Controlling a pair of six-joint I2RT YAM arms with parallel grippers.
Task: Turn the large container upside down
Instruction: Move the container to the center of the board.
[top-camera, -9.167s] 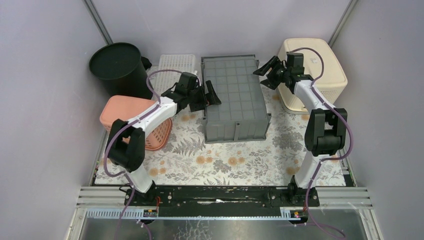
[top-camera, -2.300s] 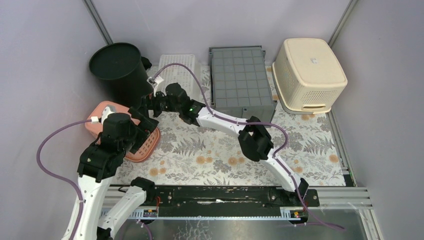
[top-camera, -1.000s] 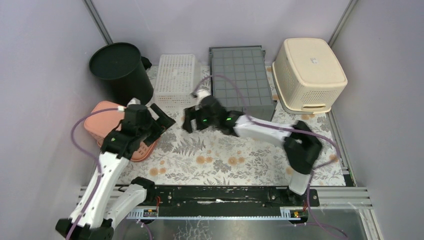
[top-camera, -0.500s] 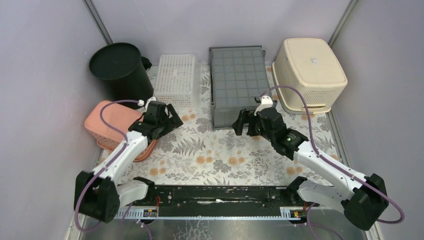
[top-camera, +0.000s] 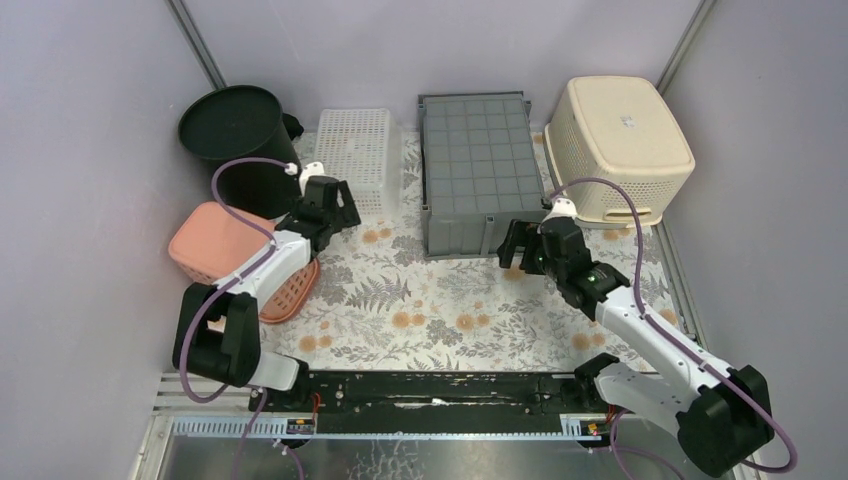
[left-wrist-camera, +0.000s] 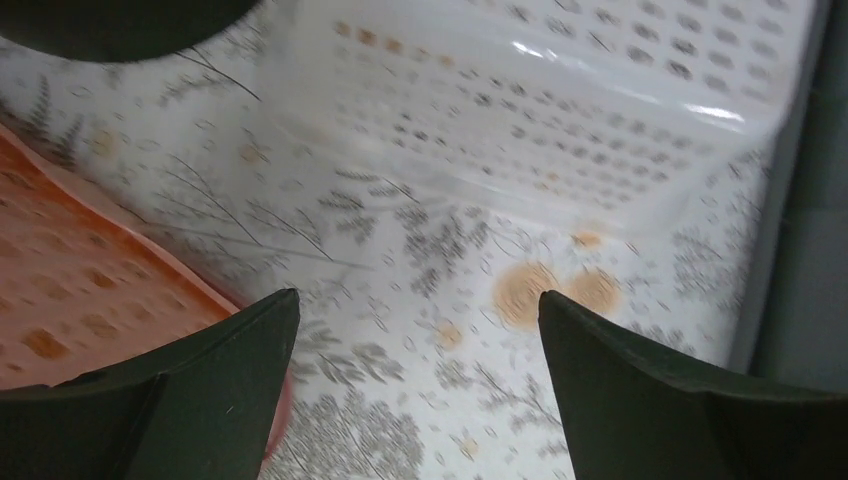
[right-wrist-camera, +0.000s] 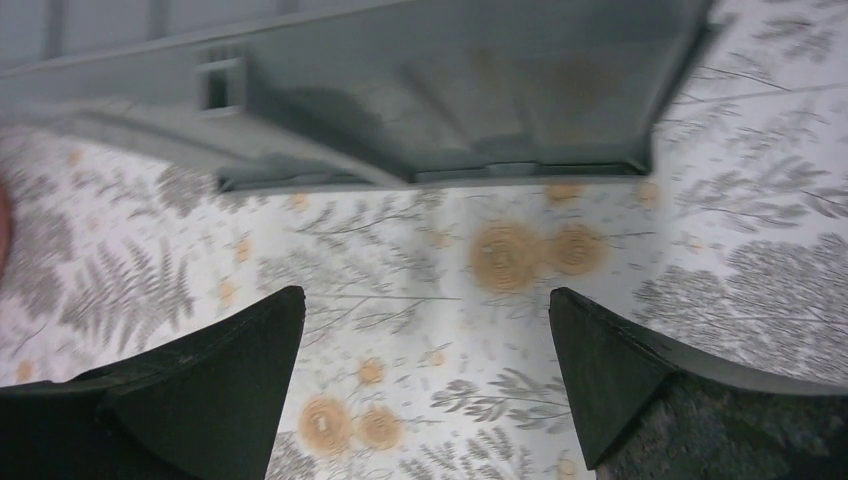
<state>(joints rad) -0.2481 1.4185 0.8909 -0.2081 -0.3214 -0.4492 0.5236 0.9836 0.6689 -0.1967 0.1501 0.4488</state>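
Note:
The large grey crate (top-camera: 480, 160) stands upside down at the back middle of the floral mat, its gridded bottom facing up. My left gripper (top-camera: 335, 203) is open and empty, low over the mat between the pink basket and the white basket, left of the crate. In the left wrist view the gripper (left-wrist-camera: 417, 297) has its jaws wide apart over bare mat, and the crate's wall (left-wrist-camera: 815, 200) shows at the right edge. My right gripper (top-camera: 520, 245) is open and empty just in front of the crate's near wall (right-wrist-camera: 430, 90); its jaws (right-wrist-camera: 426, 293) are spread over the mat.
A white perforated basket (top-camera: 350, 150) sits upside down left of the crate. A black bin (top-camera: 235, 125) stands at the back left. A pink basket (top-camera: 225, 250) lies at the left. A cream basket (top-camera: 620, 140) sits upside down at the back right.
Earlier both grippers were at the crate's sides, and the crate has since shifted to the back. In the last half second the left gripper moved toward the white basket and the right gripper moved slightly right.

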